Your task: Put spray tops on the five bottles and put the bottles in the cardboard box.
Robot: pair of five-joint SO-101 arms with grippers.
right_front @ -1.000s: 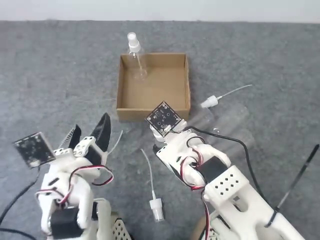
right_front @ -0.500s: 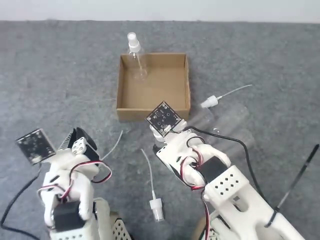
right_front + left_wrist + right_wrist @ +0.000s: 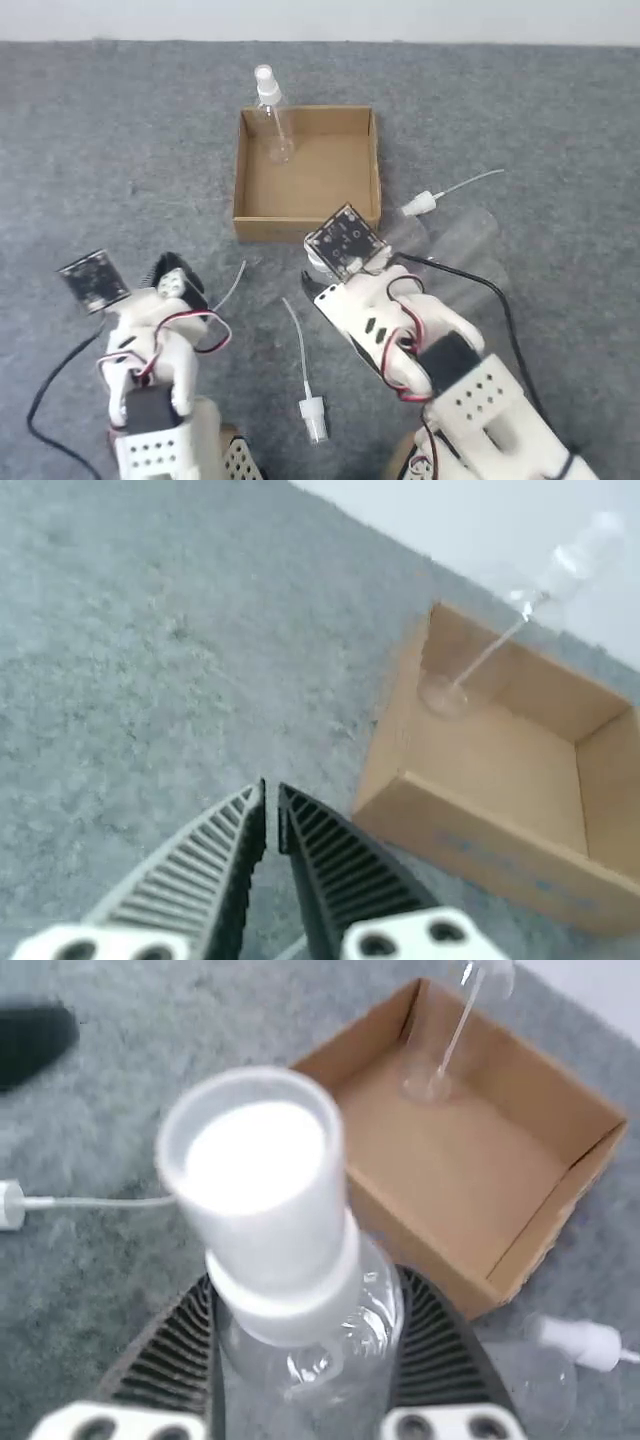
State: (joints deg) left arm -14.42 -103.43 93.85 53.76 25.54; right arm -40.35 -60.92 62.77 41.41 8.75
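Left arm is pulled back and turned since the earlier frame, and its fingers, which were spread wide, are now pressed together. Right arm has lifted a little.

Left gripper is closed on nothing and hangs over bare grey tabletop, near the front left corner of the box. Right gripper clamps a clear bottle around its body, with the white neck end facing the wrist camera, just in front of the box. Whether that white end is a spray head or not, I cannot tell.

One capped bottle is in the box, standing near the far left corner. A loose spray top lies between the two arms, its long tube pointing away toward the box. A second spray top lies just right of the box, near more clear bottles lying on their sides.

Judged early in the task: one bottle boxed, the rest still out.

Risks:
- The held bottle is smooth, so it could twist or slip in the fingers during capping.
- The thin tube may bend or miss the neck.
- The bottles lying on their sides could roll if the right arm brushes them.
- The box could slide if bumped.
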